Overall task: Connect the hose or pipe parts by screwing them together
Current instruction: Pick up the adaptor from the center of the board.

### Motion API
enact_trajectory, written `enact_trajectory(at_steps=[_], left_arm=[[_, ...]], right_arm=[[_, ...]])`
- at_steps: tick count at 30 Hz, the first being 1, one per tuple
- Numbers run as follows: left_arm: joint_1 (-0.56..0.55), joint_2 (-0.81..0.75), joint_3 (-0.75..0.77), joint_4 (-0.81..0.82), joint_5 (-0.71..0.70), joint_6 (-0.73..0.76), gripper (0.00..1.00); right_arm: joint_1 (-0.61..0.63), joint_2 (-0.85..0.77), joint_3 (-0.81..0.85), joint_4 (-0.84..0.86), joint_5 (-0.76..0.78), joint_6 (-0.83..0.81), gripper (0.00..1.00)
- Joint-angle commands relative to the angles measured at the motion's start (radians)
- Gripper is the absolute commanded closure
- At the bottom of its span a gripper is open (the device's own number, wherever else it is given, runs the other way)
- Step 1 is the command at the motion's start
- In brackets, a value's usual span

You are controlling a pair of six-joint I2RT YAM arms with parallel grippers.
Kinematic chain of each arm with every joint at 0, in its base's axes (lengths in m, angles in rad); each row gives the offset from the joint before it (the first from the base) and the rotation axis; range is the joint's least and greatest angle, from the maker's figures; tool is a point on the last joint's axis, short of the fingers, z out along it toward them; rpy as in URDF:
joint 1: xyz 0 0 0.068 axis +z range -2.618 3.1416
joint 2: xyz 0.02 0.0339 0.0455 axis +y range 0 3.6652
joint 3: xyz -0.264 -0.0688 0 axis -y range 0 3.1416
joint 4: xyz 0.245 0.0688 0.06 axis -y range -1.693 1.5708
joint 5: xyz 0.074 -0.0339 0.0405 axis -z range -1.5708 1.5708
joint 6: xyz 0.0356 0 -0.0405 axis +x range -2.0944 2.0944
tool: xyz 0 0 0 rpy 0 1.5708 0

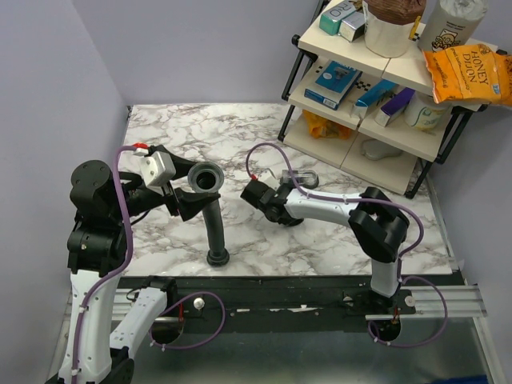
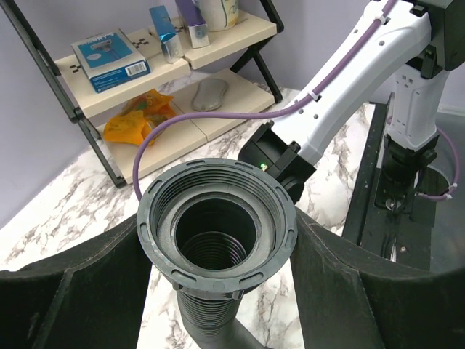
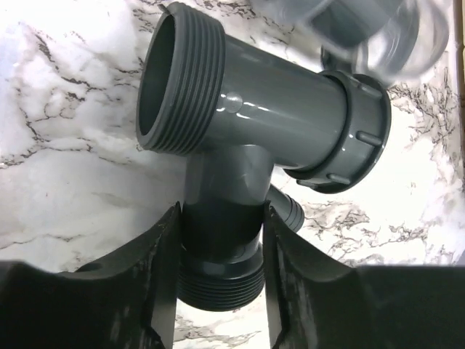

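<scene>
**Landmark:** shelf rack (image 1: 336, 150), at the far right of the marble table (image 1: 272, 248).

**Hose** (image 1: 214, 228)
- It stands well to the left of the rack, nearly upright.
- Its lower collar is down on the table. The upper collar nut (image 1: 206, 177) is raised, with its mouth facing mostly upward.
- The left gripper (image 2: 218, 243) is clamped at that nut, with its fingers (image 2: 80, 291) pressed to either side of the rim.
- The internal thread shows plainly in the left wrist view.

**Y fitting** (image 3: 269, 94)
- It lies between the hose and the rack, nearer the hose and low over the table. I cannot tell whether it rests on the table.
- The right gripper (image 3: 221, 247) has its fingers (image 3: 163, 276) closed against both sides of the short branch.
- The male-threaded main mouth is left free.
- The clear end piece (image 3: 363, 29) is on the rack-side end and is blurred.

**Handling (my judgement)**
- Both parts look like light moulded plastic.
- The fitting is rigid and glossy, so it is likely to slip under torque. The branch makes a sound handle because it resists turning.
- The ribbed hose body should flex and twist, so the stiff collar is the better place to hold than the ribs.
- The threads are coarse plastic and could cross-thread if the axes are not lined up.
- A moderate squeeze only, as the nut could be pressed oval.
</scene>
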Motion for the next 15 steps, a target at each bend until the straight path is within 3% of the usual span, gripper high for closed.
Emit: enact_trajectory(at_steps=[1, 2, 15], left_arm=[[0.002, 0.000, 0.026, 0.030, 0.036, -0.014, 1.00], [0.002, 0.000, 0.026, 0.036, 0.037, -0.018, 1.00], [0.003, -0.014, 0.028, 0.036, 0.039, -0.020, 1.00]], right_arm=[[-0.006, 0.052, -0.086, 0.024, -0.235, 0.054, 0.94], [-0.006, 0.026, -0.083, 0.023, -0.232, 0.057, 0.99], [-0.005, -0.382, 0.027, 0.118, -0.319, -0.029, 0.99]])
